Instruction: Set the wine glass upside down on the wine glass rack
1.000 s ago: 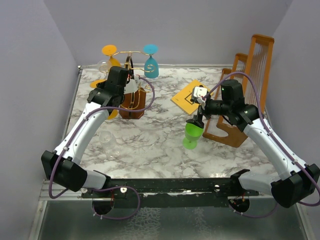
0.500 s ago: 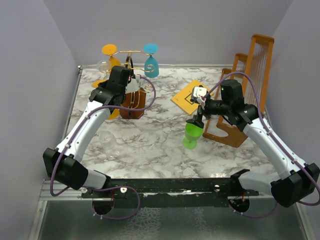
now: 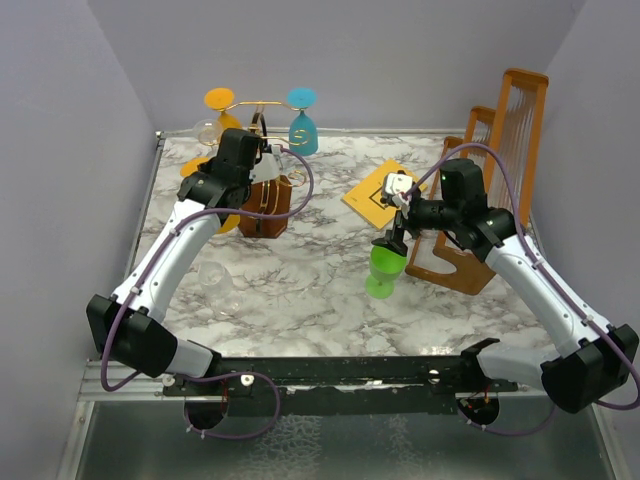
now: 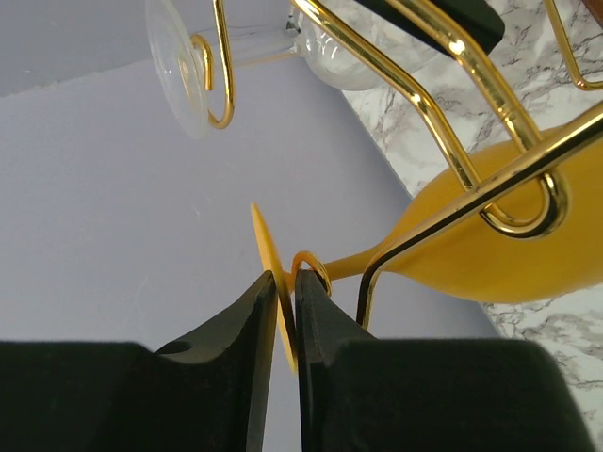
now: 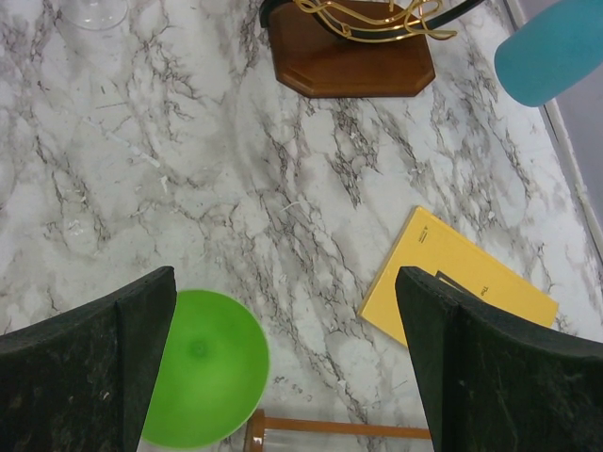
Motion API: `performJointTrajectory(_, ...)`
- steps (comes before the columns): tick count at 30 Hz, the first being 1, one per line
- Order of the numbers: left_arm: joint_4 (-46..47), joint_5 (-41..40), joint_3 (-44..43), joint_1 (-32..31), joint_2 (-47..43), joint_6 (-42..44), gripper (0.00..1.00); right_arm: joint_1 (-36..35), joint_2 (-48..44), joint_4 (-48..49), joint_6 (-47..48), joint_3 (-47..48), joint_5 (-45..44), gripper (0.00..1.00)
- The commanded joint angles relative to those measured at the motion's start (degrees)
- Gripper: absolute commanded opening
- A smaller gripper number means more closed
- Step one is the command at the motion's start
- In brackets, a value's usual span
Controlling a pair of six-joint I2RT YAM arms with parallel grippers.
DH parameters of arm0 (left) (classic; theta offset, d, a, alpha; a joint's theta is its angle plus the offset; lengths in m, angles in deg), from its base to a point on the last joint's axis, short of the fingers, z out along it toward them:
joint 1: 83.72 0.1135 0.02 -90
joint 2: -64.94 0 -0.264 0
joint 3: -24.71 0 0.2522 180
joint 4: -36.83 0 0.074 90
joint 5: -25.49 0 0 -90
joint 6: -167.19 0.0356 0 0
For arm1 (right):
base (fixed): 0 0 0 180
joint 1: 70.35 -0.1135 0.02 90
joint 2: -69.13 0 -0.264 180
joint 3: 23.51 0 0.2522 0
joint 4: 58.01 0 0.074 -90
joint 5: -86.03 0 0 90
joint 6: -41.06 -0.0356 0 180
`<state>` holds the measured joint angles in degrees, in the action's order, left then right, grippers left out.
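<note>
An orange wine glass (image 4: 509, 254) hangs from the gold wire wine glass rack (image 4: 443, 141), its stem passing through a wire loop. My left gripper (image 4: 285, 278) is shut on the thin edge of its foot disc (image 4: 264, 235). From above, the left gripper (image 3: 200, 168) sits at the rack's (image 3: 262, 105) left side, with the orange bowl (image 3: 224, 228) showing below the arm. My right gripper (image 5: 287, 282) is wide open and holds nothing. It hovers above a green glass (image 5: 201, 367) that stands on the marble table (image 3: 385, 268).
Another orange glass (image 3: 220, 102), a teal glass (image 3: 302, 130) and a clear glass (image 4: 188, 56) hang on the rack, whose brown block base (image 3: 265, 205) stands on the table. A clear glass (image 3: 215, 280) lies front left. A yellow booklet (image 3: 375, 195) and tall wooden frames (image 3: 500, 150) are at the right.
My left wrist has edged slightly toward the back at the rack. The right arm and the green glass have not moved.
</note>
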<state>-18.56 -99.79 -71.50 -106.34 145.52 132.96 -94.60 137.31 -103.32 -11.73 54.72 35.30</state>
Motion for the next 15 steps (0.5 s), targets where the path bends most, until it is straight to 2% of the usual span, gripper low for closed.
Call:
performJointTrajectory(1, 0.08, 4.05, -1.5, -0.28, -0.45, -1.72, 0.19, 0.3, 0.46, 1.66, 0.41, -0.31, -1.19, 1.0)
performJointTrajectory(9, -0.54, 5.32, -1.6, -0.5, -0.88, -2.44, 0.23, 0.26, 0.71, 1.75, 0.41, -0.48, -1.33, 1.0)
performJointTrajectory(15, -1.56, 8.11, -2.91, -0.67, -1.94, -3.48, 0.3, 0.26, 0.72, 1.76, 0.41, -0.4, -1.35, 1.0)
